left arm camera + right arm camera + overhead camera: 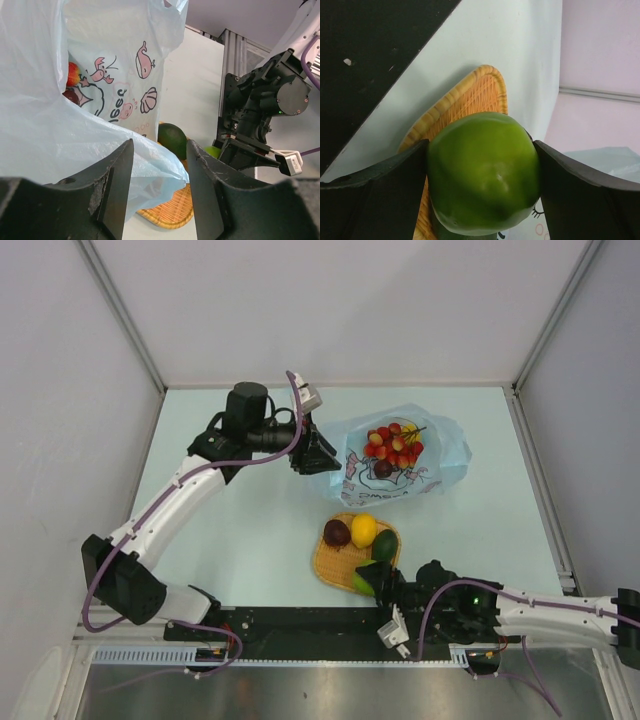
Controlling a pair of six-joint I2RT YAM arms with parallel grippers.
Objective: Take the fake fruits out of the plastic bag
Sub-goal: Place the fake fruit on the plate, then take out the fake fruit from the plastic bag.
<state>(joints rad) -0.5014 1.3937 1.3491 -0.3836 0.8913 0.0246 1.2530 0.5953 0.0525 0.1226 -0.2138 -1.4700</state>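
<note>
the plastic bag (445,455) lies at the far middle of the counter (250,530), its mouth open upward. inside it show the bunch of red berries (393,443), a dark plum (383,469) just nearer than them, and a bit of yellow at the far side that is too small to name. the left jaws are at the bag's left edge and released: the two fingers (115,190) stand apart, with a fold of the pale blue film in the gap between them. the woven tray (325,562) sits on the counter just in front of the bag. on it rest a second plum (337,533), the lemon (364,530) touching it on the right, and the avocado (384,546) beside the lemon. the right jaws are grasping the green apple (482,172), one finger on each side of it, at the tray's near corner. whether the apple touches the weave cannot be told.
</note>
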